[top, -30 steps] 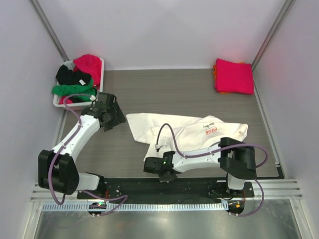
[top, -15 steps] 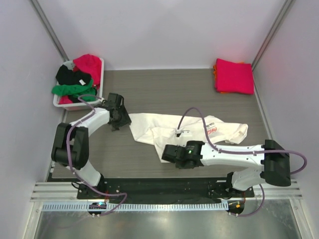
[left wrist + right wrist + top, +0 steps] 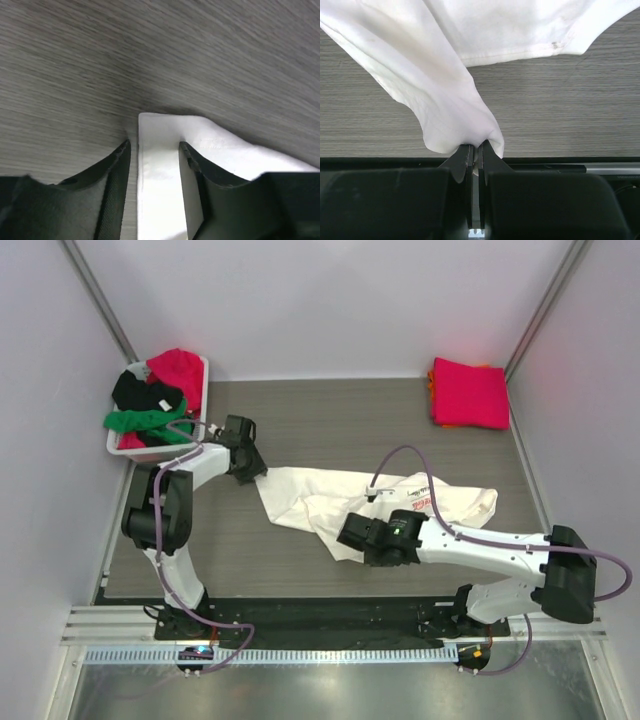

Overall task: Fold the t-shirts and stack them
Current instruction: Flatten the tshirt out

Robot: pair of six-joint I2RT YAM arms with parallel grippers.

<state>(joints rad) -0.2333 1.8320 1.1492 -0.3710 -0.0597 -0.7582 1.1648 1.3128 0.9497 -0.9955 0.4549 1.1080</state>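
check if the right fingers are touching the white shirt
Touching. The right wrist view shows the right fingers pinched shut on a bunched fold of the white shirt.

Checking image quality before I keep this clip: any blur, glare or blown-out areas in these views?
Top external: sharp, evenly lit, a pink cast on the wall beside the folded magenta t-shirt. Left wrist: cream-white t-shirt corner nearly blown out inside the open left hand, table grain blurred. Right wrist: shirt hem stitching crisp, right hand dark.
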